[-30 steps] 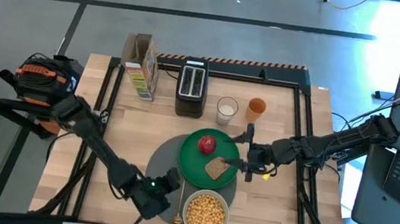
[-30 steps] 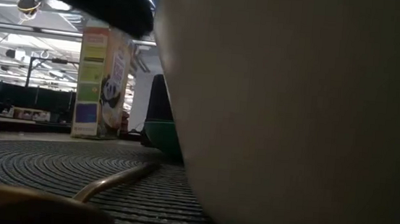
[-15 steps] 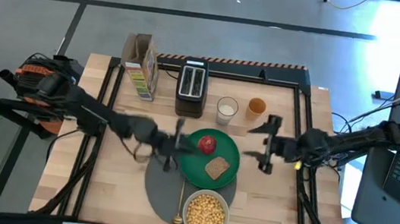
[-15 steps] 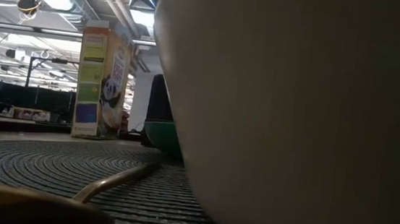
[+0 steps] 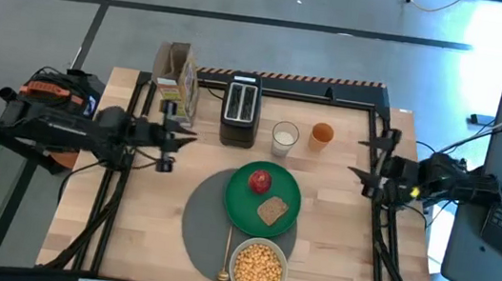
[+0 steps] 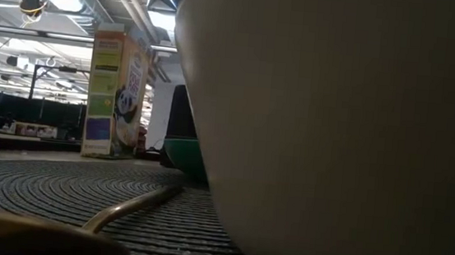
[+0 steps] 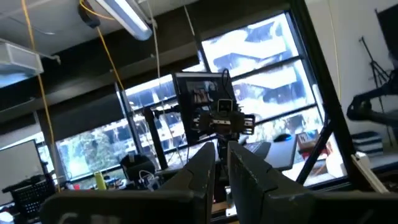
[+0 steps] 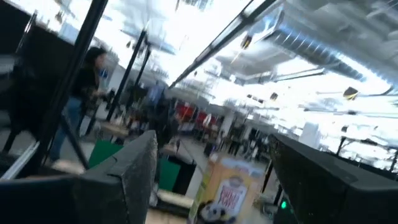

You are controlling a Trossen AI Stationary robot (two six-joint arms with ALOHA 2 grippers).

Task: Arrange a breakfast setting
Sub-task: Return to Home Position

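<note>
- One wooden surface (image 5: 333,251), seen from above, carries every item listed below and spans the gap between the two arms.
- Two tools, both clear of the objects and holding nothing. The left tool (image 5: 184,138) hangs over the left part of the surface, its fingers (image 7: 205,171) narrow and almost together. The right tool (image 5: 362,160) hangs at the right edge, its fingers (image 8: 134,168) spread wide.
- One round grey mat (image 5: 206,217), well apart from both tools. It is nearer the left tool and lies on that tool's side away from the toaster.
- One cereal box (image 5: 179,86), upright, just beside the left tool.
- One black toaster (image 5: 240,109), near the left tool, on the side towards the right tool.
- One green plate (image 5: 290,195), between the two tools and overlapping the mat's edge.
- One pale bowl (image 5: 232,268), on the mat's rim, the item farthest from both tools. It holds one heap of yellow cereal (image 5: 257,268).
- One glass of white liquid (image 5: 284,138) and one orange cup (image 5: 322,136), side by side between the toaster and the right tool.
- One brown toast slice (image 5: 271,210), flat on the plate.
- One red apple (image 5: 260,180), on the plate just beside the toast, on the toaster side.
- One thin spoon (image 5: 226,248), on the mat just beside the bowl, on the left tool's side. The low view shows its handle flat on the ribbed weave.
</note>
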